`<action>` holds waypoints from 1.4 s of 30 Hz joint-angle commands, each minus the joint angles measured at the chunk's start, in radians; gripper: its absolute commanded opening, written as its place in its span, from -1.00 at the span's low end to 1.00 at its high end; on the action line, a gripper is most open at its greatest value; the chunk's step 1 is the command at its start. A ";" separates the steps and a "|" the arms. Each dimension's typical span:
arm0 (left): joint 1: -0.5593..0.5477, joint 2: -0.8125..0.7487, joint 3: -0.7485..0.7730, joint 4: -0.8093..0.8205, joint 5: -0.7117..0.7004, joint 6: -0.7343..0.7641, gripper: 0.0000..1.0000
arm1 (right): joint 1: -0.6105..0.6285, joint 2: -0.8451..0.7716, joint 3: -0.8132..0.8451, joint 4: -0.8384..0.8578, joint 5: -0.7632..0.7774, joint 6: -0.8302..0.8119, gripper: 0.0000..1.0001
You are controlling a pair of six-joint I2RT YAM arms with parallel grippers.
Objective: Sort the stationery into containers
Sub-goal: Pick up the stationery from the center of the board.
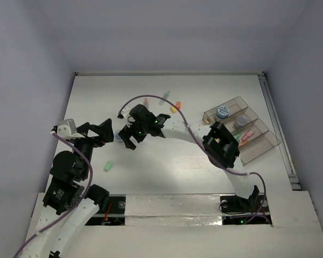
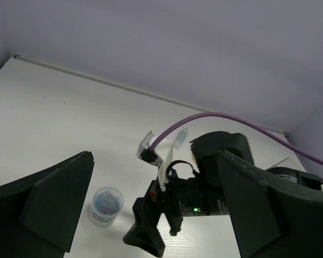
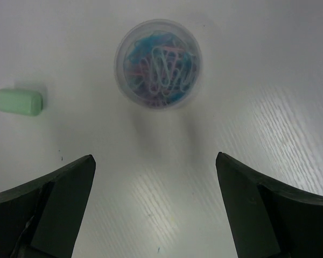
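Note:
A clear round tub of coloured paper clips [image 3: 158, 63] stands on the white table, just ahead of my open right gripper [image 3: 155, 157], whose fingers hold nothing. A green eraser [image 3: 20, 102] lies to the tub's left. From the left wrist view the same tub [image 2: 105, 204] sits beside the right gripper's black fingers [image 2: 151, 231]. My left gripper [image 2: 155, 156] is open and empty, facing them. Overhead, the right gripper [image 1: 125, 141] hovers at the tub and the left gripper [image 1: 104, 130] is close on its left. The smoky-brown organiser [image 1: 261, 145] stands at right.
In the organiser are a blue-white tub [image 1: 222, 112], a purple tub [image 1: 239, 122] and pink pens [image 1: 247, 134]. Small pens and erasers lie at the back: pink [image 1: 146, 101], pale green [image 1: 164, 98], orange [image 1: 178, 105]. The green eraser [image 1: 108, 166] lies near the left arm.

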 commanded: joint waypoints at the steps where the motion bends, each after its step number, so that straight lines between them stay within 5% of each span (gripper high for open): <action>1: 0.013 0.018 -0.003 0.037 -0.012 -0.007 0.98 | 0.011 0.081 0.142 -0.031 -0.039 -0.042 0.99; 9: 0.033 0.018 -0.006 0.048 0.014 -0.004 0.98 | 0.029 0.259 0.348 -0.048 0.041 -0.025 0.99; 17: 0.033 0.017 -0.006 0.048 0.025 -0.003 0.98 | 0.038 0.295 0.385 0.032 0.083 0.024 0.84; 23: 0.033 0.015 -0.006 0.051 0.034 -0.001 0.98 | 0.038 0.226 0.305 0.119 0.155 0.049 -0.09; 31: 0.033 0.012 -0.008 0.055 0.056 0.004 0.98 | -0.001 -0.142 0.008 0.308 0.449 0.058 -0.22; 38: 0.033 -0.003 -0.009 0.063 0.093 0.005 0.98 | -0.317 -0.718 -0.518 0.346 0.573 0.258 -0.25; 42: 0.024 -0.015 -0.011 0.066 0.108 0.007 0.98 | -0.508 -0.919 -0.736 0.216 0.589 0.334 -0.25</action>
